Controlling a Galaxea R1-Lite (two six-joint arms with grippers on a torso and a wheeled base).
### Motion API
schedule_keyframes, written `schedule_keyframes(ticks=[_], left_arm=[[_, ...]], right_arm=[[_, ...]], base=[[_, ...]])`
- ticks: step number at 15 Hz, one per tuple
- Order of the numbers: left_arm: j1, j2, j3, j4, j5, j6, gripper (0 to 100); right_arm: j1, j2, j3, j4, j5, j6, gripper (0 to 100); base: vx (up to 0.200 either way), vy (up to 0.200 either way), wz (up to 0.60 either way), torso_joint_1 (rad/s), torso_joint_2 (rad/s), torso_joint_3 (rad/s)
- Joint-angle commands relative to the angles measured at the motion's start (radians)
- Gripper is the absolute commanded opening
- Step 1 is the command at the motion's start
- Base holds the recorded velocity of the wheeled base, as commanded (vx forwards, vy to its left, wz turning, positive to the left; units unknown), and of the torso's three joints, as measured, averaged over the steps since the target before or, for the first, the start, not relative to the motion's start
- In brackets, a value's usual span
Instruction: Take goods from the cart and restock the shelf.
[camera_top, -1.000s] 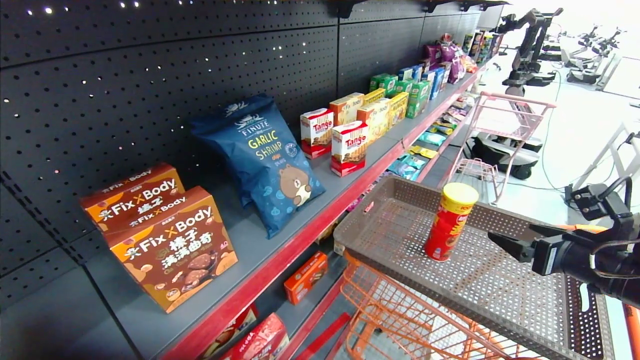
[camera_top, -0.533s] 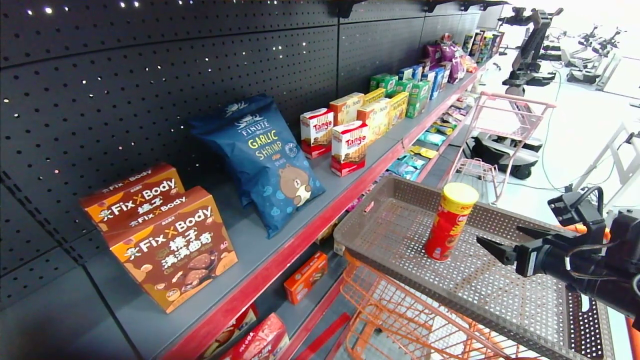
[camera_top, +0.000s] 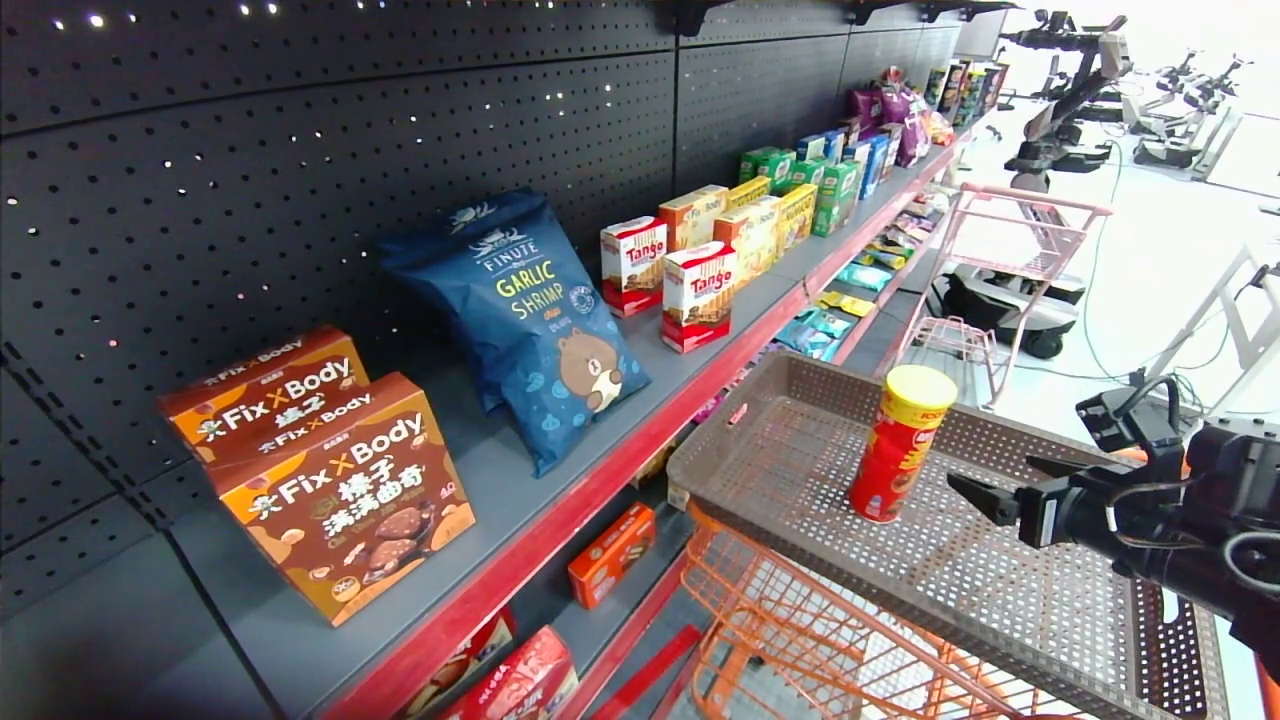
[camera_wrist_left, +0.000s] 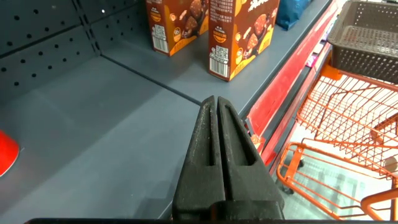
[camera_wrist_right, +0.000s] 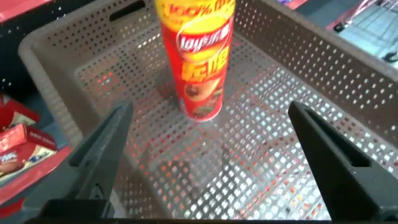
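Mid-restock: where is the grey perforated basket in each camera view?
Head view: basket right of centre, atop the orange cart, holding the chip can.
Left wrist view: basket corner above the orange cart.
Right wrist view: basket around the chip can.
Shared landmarks: orange cart (left wrist), chip can (right wrist).

bright floor, dim shelf wall

hard daylight washes the pale glossy floor (camera_top: 1150, 250) far beyond the right claw (camera_top: 990, 470) almost to white. left of that claw, the black perforated metal back panel (camera_top: 300, 150) stays dark, with pinpricks of light glinting in its holes. ahead of the claw, the holes of the grey-brown perforated plastic basket (camera_wrist_right: 261, 155) glow white and reddish. the grey metal shelf board (camera_wrist_left: 93, 124) under the left claw (camera_wrist_left: 216, 102) is softly, evenly lit. straight shelf lines bow near the head view's corners.
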Motion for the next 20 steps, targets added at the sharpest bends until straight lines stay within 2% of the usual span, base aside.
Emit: schedule_keyframes(ticks=[1, 6, 10, 20], left_arm=[[0.000, 0.001, 0.000, 0.000, 0.002, 0.000, 0], [0.000, 0.001, 0.000, 0.000, 0.000, 0.000, 0], [0.000, 0.001, 0.000, 0.000, 0.002, 0.000, 0], [0.000, 0.001, 0.000, 0.000, 0.000, 0.000, 0]], right_arm=[[0.001, 0.040, -0.047, 0.000, 0.001, 0.000, 100], [0.030, 0.161, -0.179, -0.030, 0.007, -0.011, 100], [0.033, 0.218, -0.228, -0.035, 0.006, -0.026, 100], [0.053, 0.377, -0.454, 0.002, 0.007, -0.024, 100]], base=[[0.000, 0.000, 0.00, 0.000, 0.00, 0.000], [0.000, 0.000, 0.00, 0.000, 0.00, 0.000], [0.000, 0.000, 0.00, 0.000, 0.00, 0.000], [0.000, 0.000, 0.00, 0.000, 0.00, 0.000]])
